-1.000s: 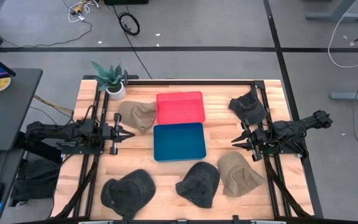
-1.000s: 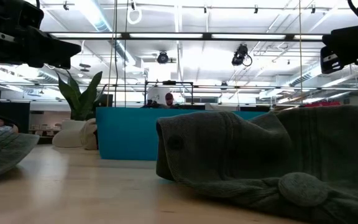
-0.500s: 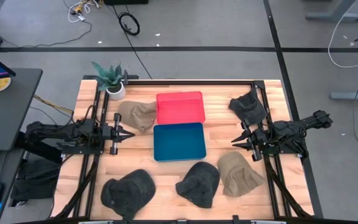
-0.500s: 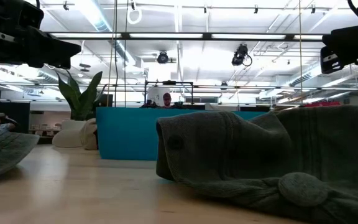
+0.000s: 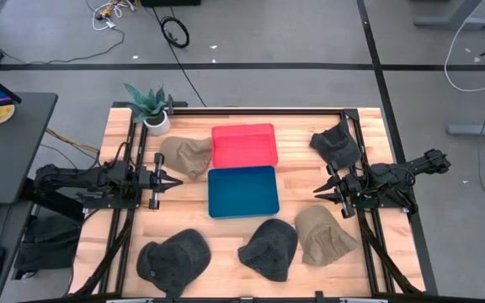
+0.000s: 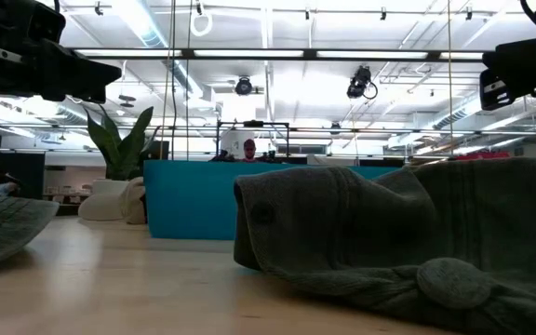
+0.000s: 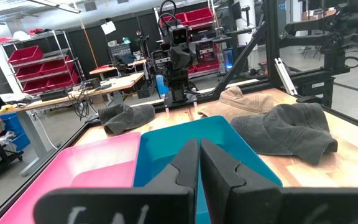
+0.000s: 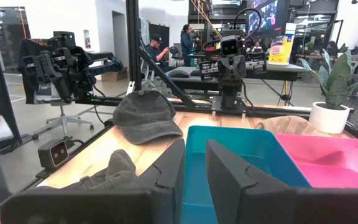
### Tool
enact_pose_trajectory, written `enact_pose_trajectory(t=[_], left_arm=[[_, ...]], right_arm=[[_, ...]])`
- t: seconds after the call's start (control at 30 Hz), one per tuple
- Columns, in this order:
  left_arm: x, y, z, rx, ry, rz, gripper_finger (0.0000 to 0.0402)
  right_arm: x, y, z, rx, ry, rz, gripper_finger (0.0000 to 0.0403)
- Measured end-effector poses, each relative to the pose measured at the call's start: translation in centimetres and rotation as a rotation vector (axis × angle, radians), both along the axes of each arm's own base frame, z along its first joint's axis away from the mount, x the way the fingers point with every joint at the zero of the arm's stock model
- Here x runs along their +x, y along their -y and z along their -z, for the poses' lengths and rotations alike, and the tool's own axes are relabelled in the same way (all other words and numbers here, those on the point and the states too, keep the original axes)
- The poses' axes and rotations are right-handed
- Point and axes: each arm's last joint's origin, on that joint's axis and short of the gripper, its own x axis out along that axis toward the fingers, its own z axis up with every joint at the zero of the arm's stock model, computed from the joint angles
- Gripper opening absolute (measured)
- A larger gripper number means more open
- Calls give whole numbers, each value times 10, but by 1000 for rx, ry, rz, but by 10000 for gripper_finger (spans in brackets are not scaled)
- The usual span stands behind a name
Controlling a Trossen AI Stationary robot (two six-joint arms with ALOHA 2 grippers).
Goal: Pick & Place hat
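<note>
Several hats lie flat on the wooden table. A tan hat [image 5: 186, 155] touches the red tray [image 5: 244, 145]. A dark hat [image 5: 337, 145] sits at the far right. Along the near edge lie a dark cap [image 5: 173, 259], a dark hat [image 5: 269, 247] and an olive hat [image 5: 322, 234]. My left gripper [image 5: 175, 182] hovers left of the blue tray [image 5: 242, 191], shut and empty, its tips [image 7: 199, 163] together. My right gripper [image 5: 317, 192] hovers right of that tray, slightly open [image 8: 194, 165] and empty.
A potted plant [image 5: 150, 108] stands at the far left corner. Dark frame rails run along the table's left and right sides. Bare wood shows between the trays and the near row of hats. In the low view the dark hat [image 6: 389, 242] fills the foreground.
</note>
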Motion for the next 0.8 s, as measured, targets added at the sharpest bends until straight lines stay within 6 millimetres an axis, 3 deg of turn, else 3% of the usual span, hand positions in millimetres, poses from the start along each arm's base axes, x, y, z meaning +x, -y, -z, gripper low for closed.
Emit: enact_pose_trajectory(t=[0.4, 0.57, 0.8], left_arm=[[0, 0, 0, 0, 0, 0, 18], [0, 0, 0, 0, 0, 0, 18], [0, 0, 0, 0, 0, 0, 18]], right_arm=[[0, 0, 0, 0, 0, 0, 71], [0, 0, 0, -116, 33, 4, 71], [-8, 3, -37, -94, 432, 56, 71]])
